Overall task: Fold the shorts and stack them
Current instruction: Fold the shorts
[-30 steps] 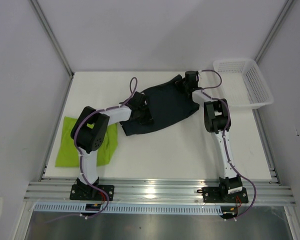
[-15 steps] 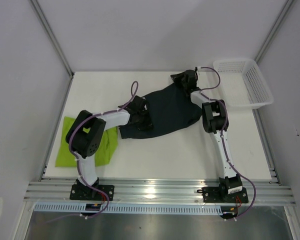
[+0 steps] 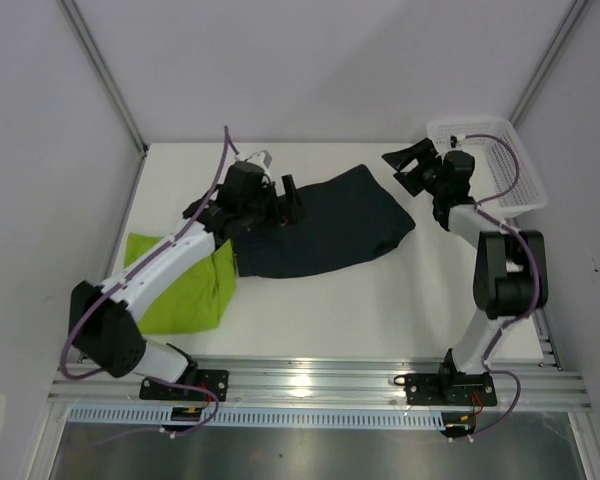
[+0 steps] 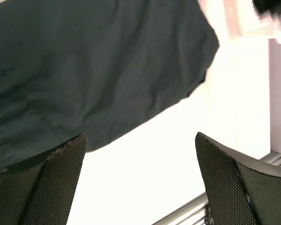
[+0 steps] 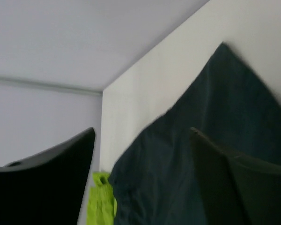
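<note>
The dark navy-teal shorts (image 3: 325, 225) lie spread flat in the middle of the table, with nothing holding them. The lime green shorts (image 3: 185, 290) lie folded at the left, their right edge beside the navy pair. My left gripper (image 3: 283, 200) hovers over the navy pair's left end, open and empty. In the left wrist view the left gripper (image 4: 140, 173) frames bare table, with the navy shorts (image 4: 98, 70) beyond it. My right gripper (image 3: 407, 167) is raised off the navy pair's far right corner, open. The right wrist view shows the right gripper (image 5: 140, 178) above the navy shorts (image 5: 201, 140) and a strip of the green shorts (image 5: 100, 201).
A white mesh basket (image 3: 500, 165) stands at the back right corner, close behind the right wrist. The white table (image 3: 380, 300) is walled on the left, back and right. A metal rail (image 3: 320, 380) runs along the near edge.
Both grippers have opened and let go of the navy shorts. The left one lifted back to the left, the right one swung right toward the basket. The shorts settled flat.
</note>
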Controlling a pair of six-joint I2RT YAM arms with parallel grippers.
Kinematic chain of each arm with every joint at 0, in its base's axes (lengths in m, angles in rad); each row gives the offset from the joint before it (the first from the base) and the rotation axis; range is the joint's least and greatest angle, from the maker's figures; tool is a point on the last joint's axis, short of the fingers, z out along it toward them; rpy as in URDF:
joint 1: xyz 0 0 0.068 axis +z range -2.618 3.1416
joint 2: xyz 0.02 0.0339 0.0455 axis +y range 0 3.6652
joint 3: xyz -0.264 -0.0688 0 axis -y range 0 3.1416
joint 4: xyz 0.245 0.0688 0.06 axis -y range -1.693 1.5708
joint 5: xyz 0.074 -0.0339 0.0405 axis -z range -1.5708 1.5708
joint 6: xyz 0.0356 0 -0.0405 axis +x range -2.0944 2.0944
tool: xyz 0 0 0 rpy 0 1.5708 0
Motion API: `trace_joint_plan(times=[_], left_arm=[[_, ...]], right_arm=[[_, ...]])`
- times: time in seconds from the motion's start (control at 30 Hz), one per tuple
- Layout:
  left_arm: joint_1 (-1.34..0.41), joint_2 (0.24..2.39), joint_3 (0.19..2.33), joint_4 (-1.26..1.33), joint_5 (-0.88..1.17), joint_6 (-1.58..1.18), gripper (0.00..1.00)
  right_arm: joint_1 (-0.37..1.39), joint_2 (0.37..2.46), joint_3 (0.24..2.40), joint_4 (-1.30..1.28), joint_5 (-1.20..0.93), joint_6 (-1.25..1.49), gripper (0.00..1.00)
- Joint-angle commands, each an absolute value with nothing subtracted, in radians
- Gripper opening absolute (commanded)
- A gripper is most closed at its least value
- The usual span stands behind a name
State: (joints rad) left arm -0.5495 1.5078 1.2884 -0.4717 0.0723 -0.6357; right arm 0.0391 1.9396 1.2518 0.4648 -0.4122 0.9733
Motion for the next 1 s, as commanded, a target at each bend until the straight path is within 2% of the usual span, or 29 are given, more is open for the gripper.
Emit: trace_joint_plan(times=[0.0, 0.07, 0.23, 0.33, 0.53, 0.63, 0.67, 0.77, 0.97], left_arm=[[-0.522, 1.382, 1.169, -0.499, 0.032, -0.64, 0.99], [-0.497, 1.335, 1.071, -0.489, 0.066, -0.656, 0.99], [-0.439, 1.255, 0.93, -0.462, 0.098, -0.663, 0.99], [-0.437, 1.178, 0.87, -0.472, 0.074, -0.669, 0.99], [-0.434, 1.068, 0.813, -0.518, 0.031, -0.661, 0.99], [-0.434, 1.026, 0.795, -0.541, 0.014, -0.663, 0.99], [-0.434, 1.019, 0.793, -0.551, 0.009, -0.666, 0.99], [-0.433, 0.999, 0.775, -0.554, 0.005, -0.679, 0.99], [-0.385, 0.963, 0.677, -0.477, 0.061, -0.729, 0.99]], right_arm=[[0.032, 1.662, 1.057, 0.41, -0.454, 0.848, 0.89], [0.011, 1.579, 0.926, 0.365, -0.446, 0.838, 0.99], [-0.043, 1.425, 0.781, 0.215, -0.459, 0.805, 1.0], [-0.044, 1.358, 0.672, 0.209, -0.42, 0.808, 0.99], [-0.012, 1.358, 0.575, 0.248, -0.471, 0.828, 1.0], [0.13, 1.324, 0.577, 0.213, -0.387, 0.815, 0.99], [0.225, 1.298, 0.581, 0.203, -0.35, 0.808, 1.0], [0.337, 1.293, 0.598, 0.205, -0.273, 0.819, 0.98], [0.52, 1.428, 0.649, 0.317, -0.278, 0.934, 0.97]])
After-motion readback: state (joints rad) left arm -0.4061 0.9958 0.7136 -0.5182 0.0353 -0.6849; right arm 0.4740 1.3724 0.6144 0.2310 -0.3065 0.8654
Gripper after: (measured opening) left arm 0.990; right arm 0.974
